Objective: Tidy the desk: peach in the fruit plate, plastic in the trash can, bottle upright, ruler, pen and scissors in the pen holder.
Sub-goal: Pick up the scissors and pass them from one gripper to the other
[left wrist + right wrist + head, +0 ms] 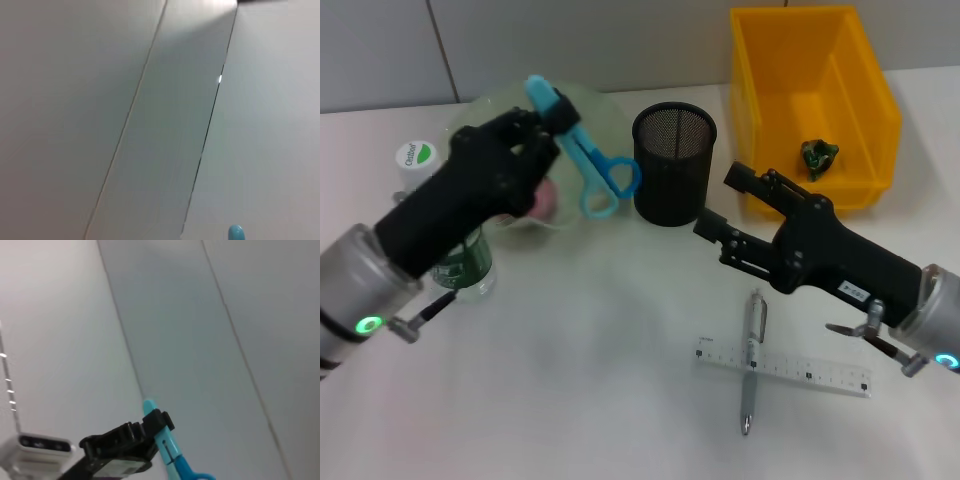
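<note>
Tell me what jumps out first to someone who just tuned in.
The left gripper holds blue scissors in the air over the fruit plate, beside the mesh pen holder. The yellow bin at the back right has a green scrap inside. A pen lies across the ruler below the right gripper.

One scissors (pixel 588 158), one pen (pixel 752 360), one ruler (pixel 783 367), one bottle (pixel 460 262)

Pen (pixel 752 352) lies across ruler (pixel 784 367).
</note>
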